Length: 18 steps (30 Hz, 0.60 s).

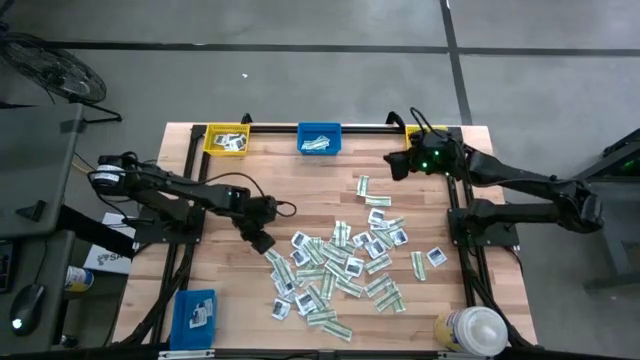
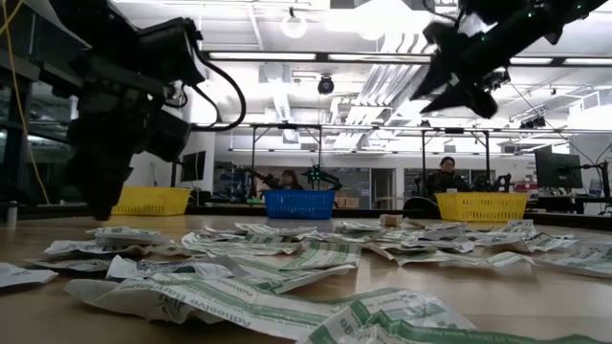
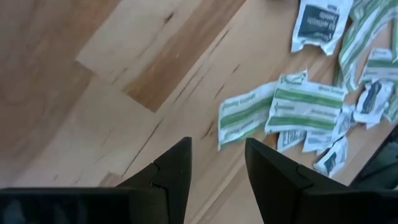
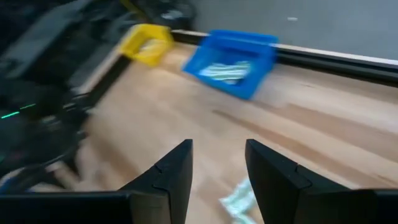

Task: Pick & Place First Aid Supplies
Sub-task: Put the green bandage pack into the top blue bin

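Observation:
The first aid supplies (image 1: 340,265) lie as a loose pile of several white squarish packets and green-and-white strips flat on the wooden table's middle. My left gripper (image 1: 262,240) hovers open just left of the pile, slanting down; its wrist view shows bare wood between the fingers and green-striped strips (image 3: 245,115) just beyond the tips. My right gripper (image 1: 398,165) is open in the air at the far right, above a few stray packets (image 1: 372,195), with nothing between its fingers (image 4: 217,168).
A yellow bin (image 1: 226,138) and a blue bin (image 1: 319,138) holding packets stand at the far edge. Another blue bin (image 1: 195,315) sits near left, a white-capped bottle (image 1: 470,330) near right. Bare wood lies left of the pile (image 1: 225,275).

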### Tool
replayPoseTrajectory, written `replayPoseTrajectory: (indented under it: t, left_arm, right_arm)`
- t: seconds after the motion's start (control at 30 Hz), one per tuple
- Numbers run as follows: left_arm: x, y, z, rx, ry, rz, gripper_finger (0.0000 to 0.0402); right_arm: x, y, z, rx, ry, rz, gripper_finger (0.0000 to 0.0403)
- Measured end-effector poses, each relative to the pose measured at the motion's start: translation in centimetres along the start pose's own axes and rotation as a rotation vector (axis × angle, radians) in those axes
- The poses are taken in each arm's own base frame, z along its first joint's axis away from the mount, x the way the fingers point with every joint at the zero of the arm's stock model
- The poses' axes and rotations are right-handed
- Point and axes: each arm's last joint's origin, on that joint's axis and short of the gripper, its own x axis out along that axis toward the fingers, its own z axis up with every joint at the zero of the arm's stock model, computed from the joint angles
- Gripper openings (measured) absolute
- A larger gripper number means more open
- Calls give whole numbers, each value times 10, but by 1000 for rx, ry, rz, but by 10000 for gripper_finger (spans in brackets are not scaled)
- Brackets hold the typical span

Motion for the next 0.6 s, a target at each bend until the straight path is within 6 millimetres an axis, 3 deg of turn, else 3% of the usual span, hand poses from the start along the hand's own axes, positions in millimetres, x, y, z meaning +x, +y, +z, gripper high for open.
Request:
replayPoseTrajectory:
  t: [0.2,0.43,0.6]
  left_arm:
    - [0,-1,2,-5,-16,-6,149]
    - [0,-1,2,-8,-17,-7,149]
    - [0,-1,2,-19,-19,-9,149]
  right_arm:
    - [-4,35,-15,-89,7,195,112]
    - [-2,68,-43,-182,57,302,10]
    - [14,92,-67,-226,94,404,4]
